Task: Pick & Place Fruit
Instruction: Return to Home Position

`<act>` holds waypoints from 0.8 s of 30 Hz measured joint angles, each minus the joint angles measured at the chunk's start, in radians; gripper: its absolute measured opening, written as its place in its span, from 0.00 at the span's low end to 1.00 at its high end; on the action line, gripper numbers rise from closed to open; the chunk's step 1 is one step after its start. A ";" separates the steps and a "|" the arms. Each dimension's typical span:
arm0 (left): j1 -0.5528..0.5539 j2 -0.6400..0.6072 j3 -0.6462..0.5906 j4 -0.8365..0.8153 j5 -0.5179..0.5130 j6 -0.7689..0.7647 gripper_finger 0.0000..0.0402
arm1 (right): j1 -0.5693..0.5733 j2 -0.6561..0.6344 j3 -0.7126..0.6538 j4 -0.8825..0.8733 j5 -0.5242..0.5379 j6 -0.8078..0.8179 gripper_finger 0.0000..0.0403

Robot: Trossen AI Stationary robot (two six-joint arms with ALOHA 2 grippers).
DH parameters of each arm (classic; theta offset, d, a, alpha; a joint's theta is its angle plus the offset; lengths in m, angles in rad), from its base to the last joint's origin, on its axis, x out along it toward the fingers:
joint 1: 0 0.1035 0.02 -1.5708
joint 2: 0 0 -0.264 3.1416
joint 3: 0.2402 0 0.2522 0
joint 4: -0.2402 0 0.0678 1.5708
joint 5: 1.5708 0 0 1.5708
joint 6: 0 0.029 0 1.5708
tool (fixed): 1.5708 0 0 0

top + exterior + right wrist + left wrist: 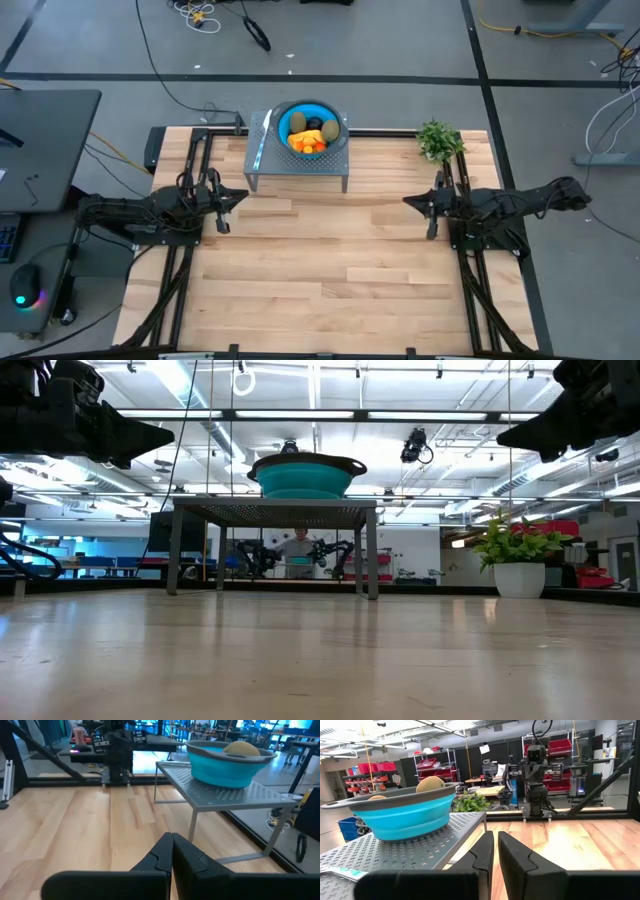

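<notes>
The only lettering in sight is a sheet of paper on a black curtain deep in the left wrist view, too small to read.

The fruit (308,135) lies heaped in a blue strainer bowl (283,118) at the top centre of the high view: orange and yellow pieces, brownish-green ovals and a dark ball. The bowl stands on a grey perforated metal shelf (300,170) at the far edge of the table. A knife (261,142) lies on the shelf just left of the bowl.

The left gripper (240,196) hangs at centre left of the high view, below and left of the shelf and well apart from the fruit. Its fingers (485,851) are drawn almost together with only a sliver between them, and they hold nothing. The right gripper (408,202) hangs at centre right, pointing toward the left one. It is also clear of the bowl, with its fingers (161,854) pressed together on nothing.

The table (330,280) is pale wood planking in a black frame. A small green plant (438,140) in a white pot stands at its upper right corner. In the low view, a person (298,546) shows between the shelf's legs. The room beyond is a workshop with strip lights, and the left wrist view shows racks of red bins.
</notes>
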 joint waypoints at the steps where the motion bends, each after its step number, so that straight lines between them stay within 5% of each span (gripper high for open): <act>1: 0.000 0.000 0.000 0.000 0.000 0.000 0.09 | 0.000 -0.018 -0.009 -0.001 0.000 -0.002 0.02; 13: 0.000 0.000 0.000 0.000 0.000 0.019 0.08 | 0.000 -0.269 -0.027 -0.104 -0.079 -0.041 0.02; 24: 0.000 0.000 0.000 0.001 -0.002 0.054 0.08 | -0.001 -0.268 -0.061 0.043 0.003 -0.112 0.02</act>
